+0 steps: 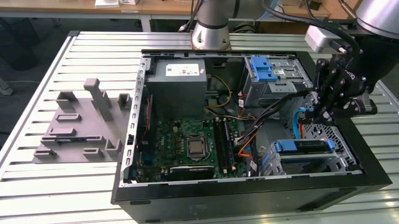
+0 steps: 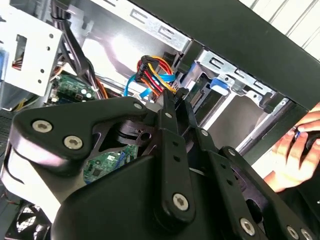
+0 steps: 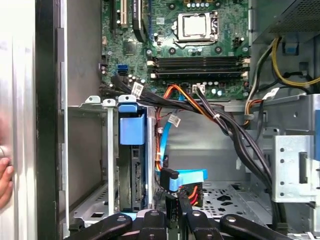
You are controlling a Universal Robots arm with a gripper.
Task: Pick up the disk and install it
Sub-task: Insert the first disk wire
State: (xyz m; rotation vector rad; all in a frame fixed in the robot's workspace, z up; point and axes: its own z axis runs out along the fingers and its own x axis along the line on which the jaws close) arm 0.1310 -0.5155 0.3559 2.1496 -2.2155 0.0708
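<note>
The disk (image 1: 303,146) sits in the metal drive cage (image 1: 339,158) at the case's front corner, on the exterior view's right; its blue carrier edge faces up. In the first wrist view the disk (image 3: 133,165) stands on edge between the cage rails under its blue carrier tab. My gripper (image 1: 309,114) hangs inside the case just behind that cage, apart from the disk. Its fingers (image 2: 172,107) are pressed together, tips beside the blue data cable (image 3: 187,176) and the red-orange power plug (image 3: 192,192). Nothing shows held between them.
The open black computer case (image 1: 249,196) lies on a slatted metal table (image 1: 87,51), with the motherboard (image 1: 187,144), power supply (image 1: 177,79) and an upper bay with a blue latch (image 1: 265,70). A grey fixture (image 1: 78,126) lies on the exterior view's left. A person's hand (image 2: 295,150) rests outside the case.
</note>
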